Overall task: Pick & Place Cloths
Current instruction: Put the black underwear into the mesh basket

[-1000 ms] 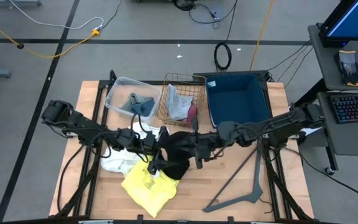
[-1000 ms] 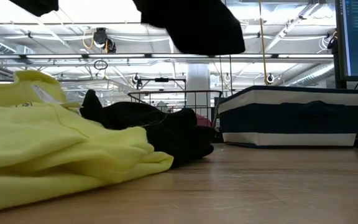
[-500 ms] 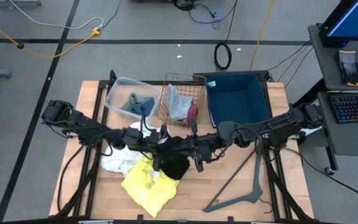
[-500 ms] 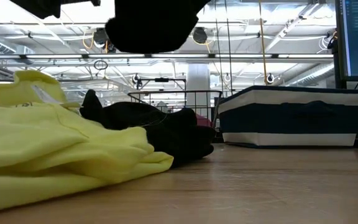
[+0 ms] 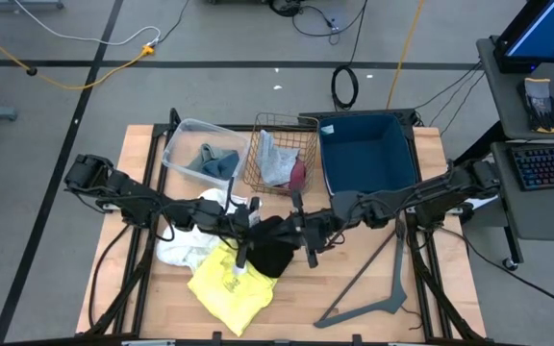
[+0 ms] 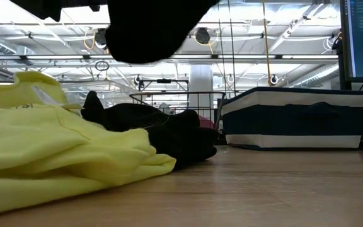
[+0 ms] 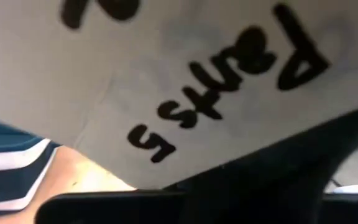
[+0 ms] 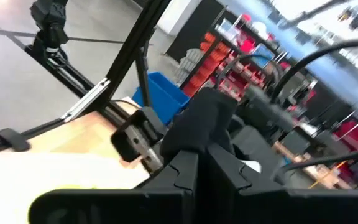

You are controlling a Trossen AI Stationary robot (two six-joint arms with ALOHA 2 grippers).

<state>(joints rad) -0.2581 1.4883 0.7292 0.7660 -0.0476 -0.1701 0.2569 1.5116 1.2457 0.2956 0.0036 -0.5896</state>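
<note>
— Two grippers on one black cloth, is that right?

— Yes. The left gripper is clenched on its left edge and the right gripper pinches its right edge, so the cloth hangs between them above the middle of the table. From the low camera it shows as a dark bundle up in the air.

— And the other cloths?

— Another black cloth lies on the wood just under the raised one, lapping onto the yellow cloth near the front edge. The white cloth sits beside the yellow one, under the left arm.

— Anything in the containers?

— The clear tub holds a teal-blue cloth, the wire basket holds a grey cloth and a maroon cloth, and the blue bin has none that I can see. A grey hanger lies well apart, under the right arm.
</note>
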